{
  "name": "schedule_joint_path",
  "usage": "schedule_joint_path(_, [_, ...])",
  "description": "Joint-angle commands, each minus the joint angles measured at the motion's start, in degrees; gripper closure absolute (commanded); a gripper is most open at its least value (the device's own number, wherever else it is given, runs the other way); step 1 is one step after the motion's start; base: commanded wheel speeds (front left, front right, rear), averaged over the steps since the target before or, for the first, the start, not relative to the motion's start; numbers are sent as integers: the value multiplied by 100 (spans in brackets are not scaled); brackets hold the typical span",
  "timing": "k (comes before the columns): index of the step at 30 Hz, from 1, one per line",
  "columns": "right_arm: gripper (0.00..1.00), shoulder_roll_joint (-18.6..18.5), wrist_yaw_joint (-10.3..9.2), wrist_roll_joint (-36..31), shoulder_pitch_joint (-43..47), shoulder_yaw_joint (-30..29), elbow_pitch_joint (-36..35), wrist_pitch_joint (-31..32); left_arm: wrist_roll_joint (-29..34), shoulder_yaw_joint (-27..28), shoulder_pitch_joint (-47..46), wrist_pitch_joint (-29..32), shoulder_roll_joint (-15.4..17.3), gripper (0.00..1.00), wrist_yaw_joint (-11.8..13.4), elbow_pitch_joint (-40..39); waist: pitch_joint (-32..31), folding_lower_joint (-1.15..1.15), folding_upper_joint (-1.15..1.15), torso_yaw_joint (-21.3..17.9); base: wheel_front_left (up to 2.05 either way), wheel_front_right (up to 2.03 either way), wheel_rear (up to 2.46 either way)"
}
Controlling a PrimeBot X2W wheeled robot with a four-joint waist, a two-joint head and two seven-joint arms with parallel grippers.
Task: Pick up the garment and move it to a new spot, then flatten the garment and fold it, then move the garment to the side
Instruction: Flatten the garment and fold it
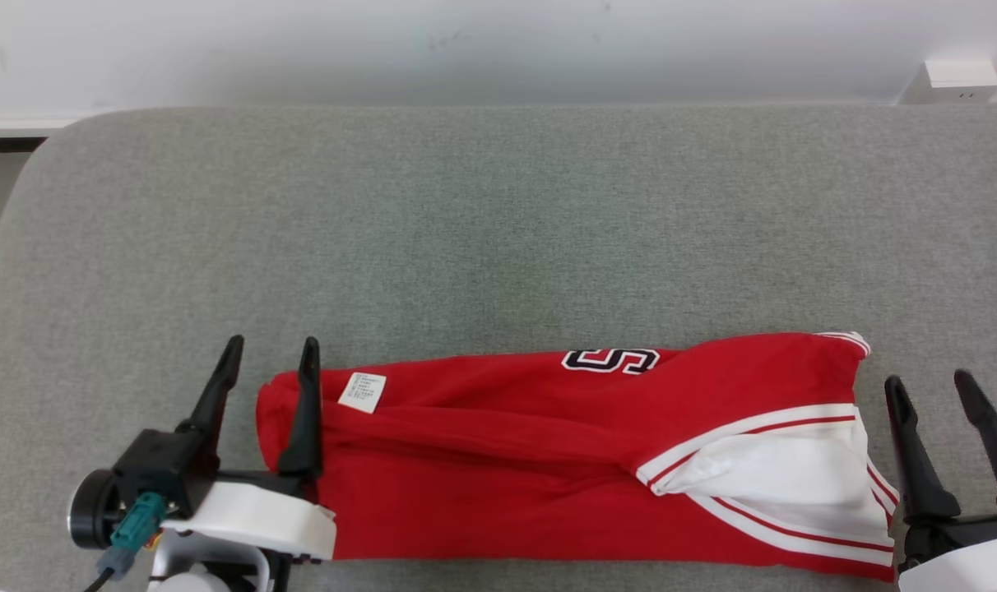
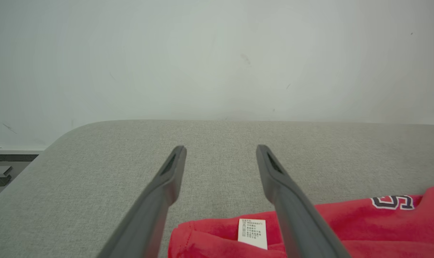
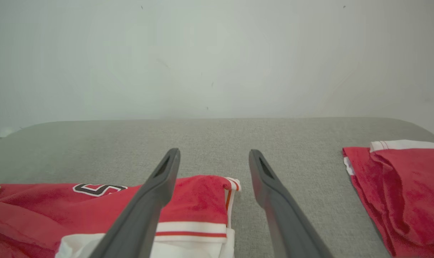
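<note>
"Holding anything at the moment?"

"No. My left gripper [image 1: 272, 341] stands wide open at the left end of the garment [image 1: 548, 460]. Its right finger is over the red edge near the care label [image 1: 362, 391], whether touching I cannot tell, and its left finger is over the bare surface [image 1: 466, 230]. My right gripper [image 1: 928, 378] is spread just as wide, just beside the right end and clear of the cloth."

"Why one at each end?"

"The garment lies as a long folded band along the near edge of the surface, with its white striped panel [image 1: 778, 477] to my right. I judge that a gripper at each end lets me take both ends together, for another fold or for the carry aside, without the band sagging open."

"How far along, then?"

"Flattened and folded at least once, by the look of it. Moving it aside seems left."

"Count things for me."

"Two grippers, two fingers each. Two red pieces: the garment between my grippers, and a second garment [image 3: 399, 193] well apart to my right. One label, one patch of lettering [image 1: 609, 359]."
</note>
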Motion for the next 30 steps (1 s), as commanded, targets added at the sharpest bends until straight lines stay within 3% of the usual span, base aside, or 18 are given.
schedule_joint_path(1, [0, -94, -14, 67, -48, 32, 309, 61, -17, -24, -81, -23, -19, 0, -5, -17, 49, 0, 0, 63, 0, 0, 0])
schedule_joint_path(10, [0, -306, -14, 448, -504, 489, 2205, -2, -110, -88, -209, -132, -144, 0, -47, 117, 226, 0, 0, 238, 0, 0, 0])
schedule_joint_path(15, [0, -381, -14, 705, -643, 992, 2856, 464, -164, -94, -243, -195, -158, 0, -65, 190, 248, 0, 0, 276, 0, 0, 0])
schedule_joint_path(16, [24, -416, -4, 794, -670, 1132, 2911, 576, -175, -86, -243, -215, -156, 0, -68, 202, 250, 0, 0, 276, 0, 0, 0])
schedule_joint_path(18, [100, -460, -1, 927, -721, 1290, 2942, 678, -159, -75, -255, -235, -149, 0, -59, 216, 245, 0, 0, 272, 0, 0, 0])
schedule_joint_path(25, [100, -700, -4, 1010, -861, 1411, 2602, 582, -161, -91, -264, -293, -152, 0, -25, 208, 198, 0, 0, 232, 0, 0, 0])
schedule_joint_path(30, [100, -830, -9, 907, -747, 935, 2231, 293, -181, -97, -181, -317, -146, 0, -20, 224, 120, 0, 0, 202, 0, 0, 0])
